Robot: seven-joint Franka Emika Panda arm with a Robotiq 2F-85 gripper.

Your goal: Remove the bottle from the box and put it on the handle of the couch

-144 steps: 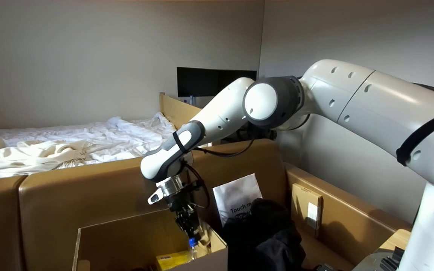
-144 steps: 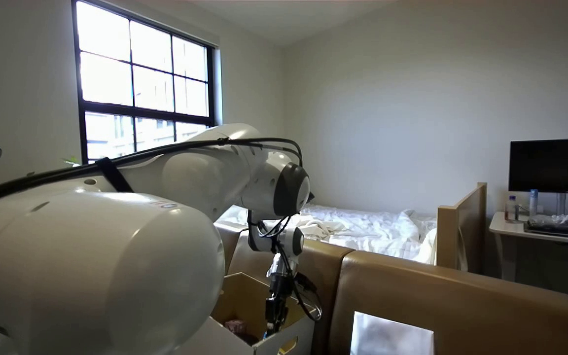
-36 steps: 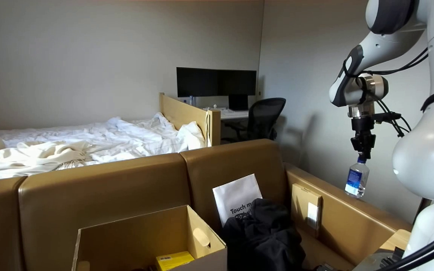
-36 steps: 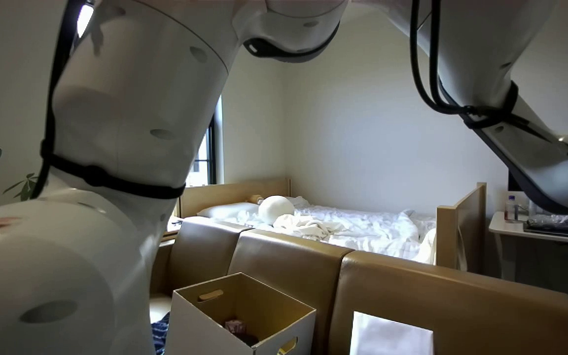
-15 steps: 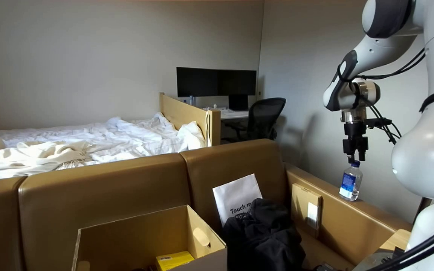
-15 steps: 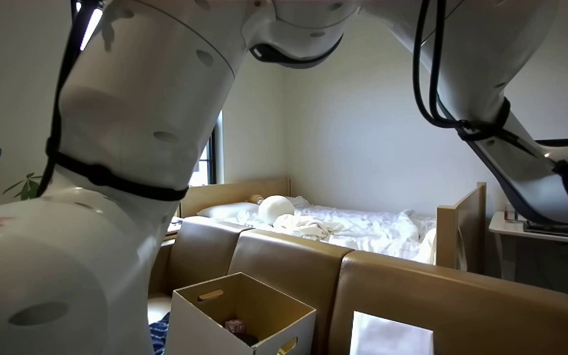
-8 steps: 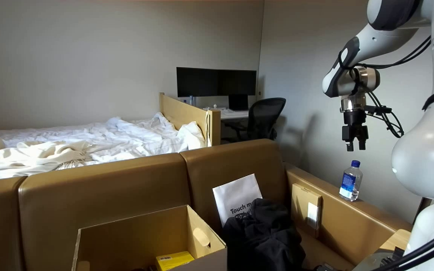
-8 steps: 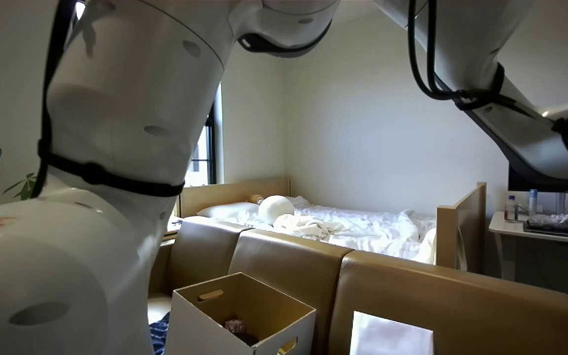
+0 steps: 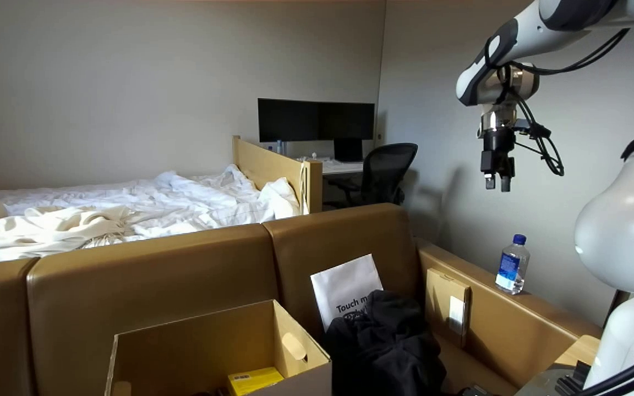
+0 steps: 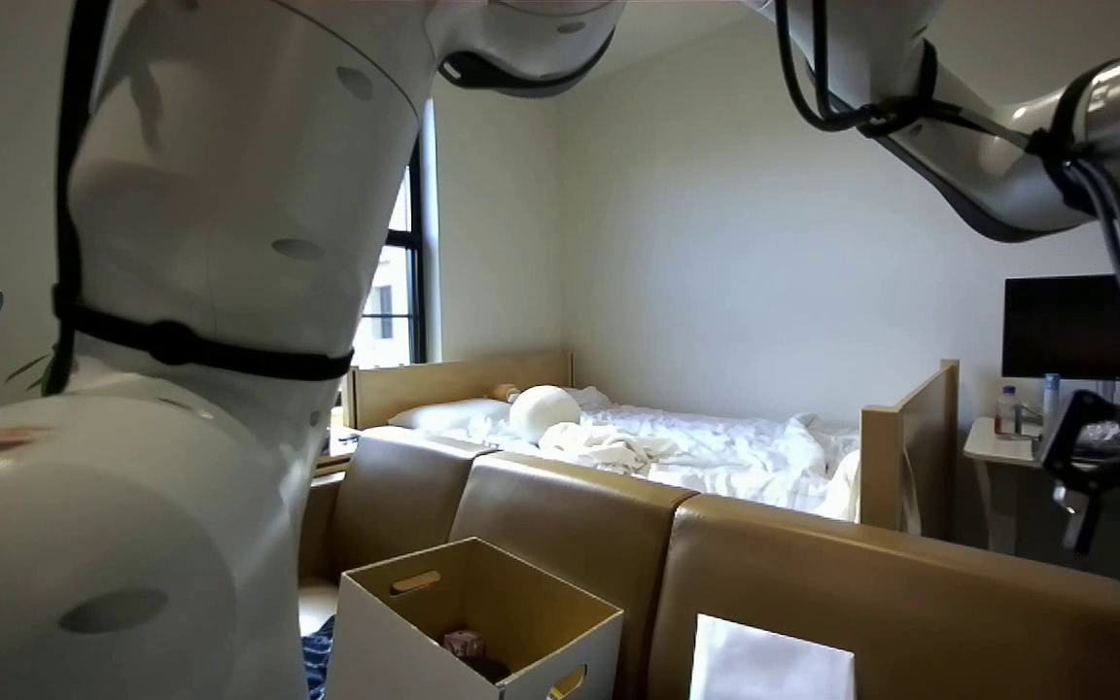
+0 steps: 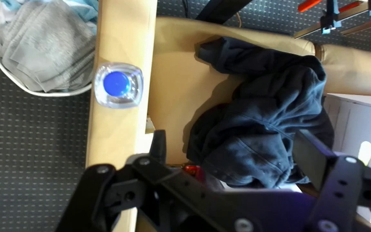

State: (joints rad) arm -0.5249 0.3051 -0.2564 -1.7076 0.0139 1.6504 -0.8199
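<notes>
The bottle (image 9: 512, 265), clear with a blue cap and blue label, stands upright on the tan armrest, the handle of the couch (image 9: 548, 309). From above, in the wrist view, the bottle (image 11: 116, 84) sits across the flat armrest top (image 11: 114, 138). My gripper (image 9: 498, 183) hangs in the air, above the bottle and apart from it. Its jaws are spread wide, with nothing between the fingertips (image 11: 159, 141). The cardboard box (image 9: 185, 352) rests on the couch, and no bottle shows in its visible part; its near floor is hidden.
A yellow packet (image 9: 253, 380) lies in the box. Dark clothing (image 11: 262, 109) covers part of the seat, with a white sheet (image 9: 348, 289) leaning behind. Flat cardboard (image 9: 446, 302) leans inside the armrest. A white-rimmed basket (image 11: 56, 94) of cloths stands beyond the armrest.
The bottle came out of the box, held by its cap, and was set on the armrest. My jaws then opened, and the gripper rose away and moved left in an exterior view.
</notes>
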